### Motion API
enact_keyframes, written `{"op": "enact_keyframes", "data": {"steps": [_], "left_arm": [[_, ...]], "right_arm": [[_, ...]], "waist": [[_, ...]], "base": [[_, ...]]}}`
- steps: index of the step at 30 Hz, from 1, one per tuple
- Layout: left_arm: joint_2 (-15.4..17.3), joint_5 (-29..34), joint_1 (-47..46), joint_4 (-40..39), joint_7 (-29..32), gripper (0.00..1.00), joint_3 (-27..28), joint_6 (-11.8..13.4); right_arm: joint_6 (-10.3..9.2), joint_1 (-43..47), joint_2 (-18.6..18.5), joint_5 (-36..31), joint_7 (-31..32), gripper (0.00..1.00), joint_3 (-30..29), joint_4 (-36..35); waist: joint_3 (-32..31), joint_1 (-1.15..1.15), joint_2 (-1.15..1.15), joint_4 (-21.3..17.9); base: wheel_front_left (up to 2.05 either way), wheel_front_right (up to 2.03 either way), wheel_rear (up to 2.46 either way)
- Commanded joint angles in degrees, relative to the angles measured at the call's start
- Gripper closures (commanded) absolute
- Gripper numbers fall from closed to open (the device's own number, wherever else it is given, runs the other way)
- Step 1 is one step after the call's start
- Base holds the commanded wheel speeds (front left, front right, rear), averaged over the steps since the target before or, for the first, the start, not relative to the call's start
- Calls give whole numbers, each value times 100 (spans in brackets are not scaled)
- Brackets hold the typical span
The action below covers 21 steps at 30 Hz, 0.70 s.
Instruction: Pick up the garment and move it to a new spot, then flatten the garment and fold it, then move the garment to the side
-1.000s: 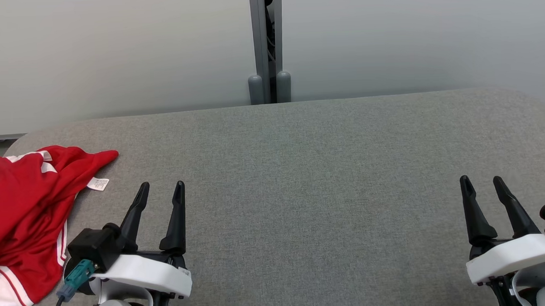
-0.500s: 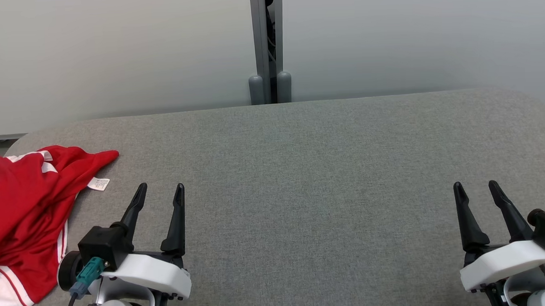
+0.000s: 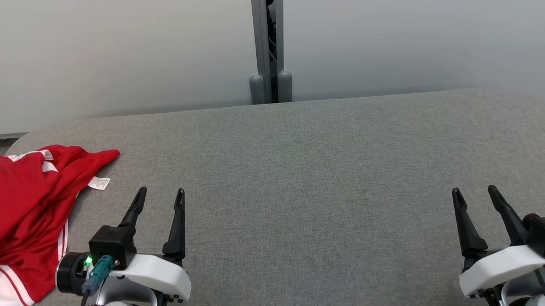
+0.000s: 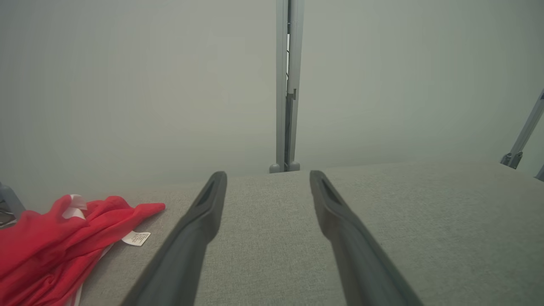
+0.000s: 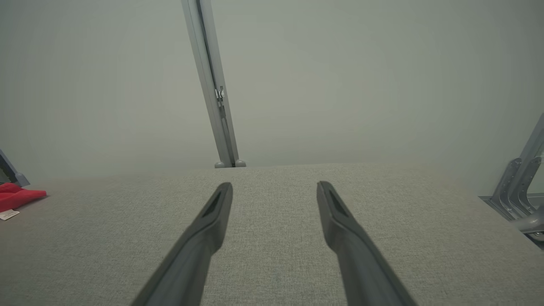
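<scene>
1. Since a second ago, the left gripper [image 3: 161, 190] has drawn back slightly toward 6 o'clock in the head view. A green lamp [image 3: 88, 260] now glows on its wrist housing. The right gripper [image 3: 473, 189] has also sunk toward 6 o'clock and edged toward 9. The garment [image 3: 25, 202] has not shifted.
2. Left gripper: released, fingers spread with nothing between them, tips pointing to 12 o'clock over the grey table [image 3: 300, 170].
3. Right gripper: likewise released and empty, well apart from the left one.
4. Garment: red with white stripes, crumpled at the table's 9 o'clock end. It lies at about 10 o'clock from the left gripper, near it but not touching. A white label [image 3: 99, 183] lies on the table at its 3 o'clock side.
5. Head view: supplies the striped hem at 8 o'clock and both grippers together.
6. Left wrist view: gives the garment at 8 o'clock beside its own fingers, and adds a slanted grey strut [image 4: 520, 140] at 3 o'clock.
7. Right wrist view: catches a small red corner at 9 o'clock and adds grey brackets [image 5: 518, 187] at 4 o'clock.
8. Behind the table: a pale wall split by a grey post [image 3: 268, 44] at 12 o'clock.
</scene>
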Motion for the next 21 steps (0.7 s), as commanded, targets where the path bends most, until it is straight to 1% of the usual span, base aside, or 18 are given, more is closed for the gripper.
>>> {"op": "enact_keyframes", "data": {"steps": [1, 16, 21], "left_arm": [[32, 117, -40, 9, 22, 0, 38, 45], [-21, 477, 108, 24, 229, 0, 43, 208], [-18, 450, 97, 49, 233, 0, 28, 205]], "right_arm": [[11, 18, -26, -85, -7, 0, -33, -30], [12, 65, -24, -309, -163, 0, -65, 44], [11, 72, -24, -202, -145, 0, -94, 87]], "waist": [[1, 0, 0, 0], [-20, 0, 0, 54], [-21, 0, 0, 69]], "base": [[0, 0, 0], [0, 0, 0], [0, 0, 0]]}}
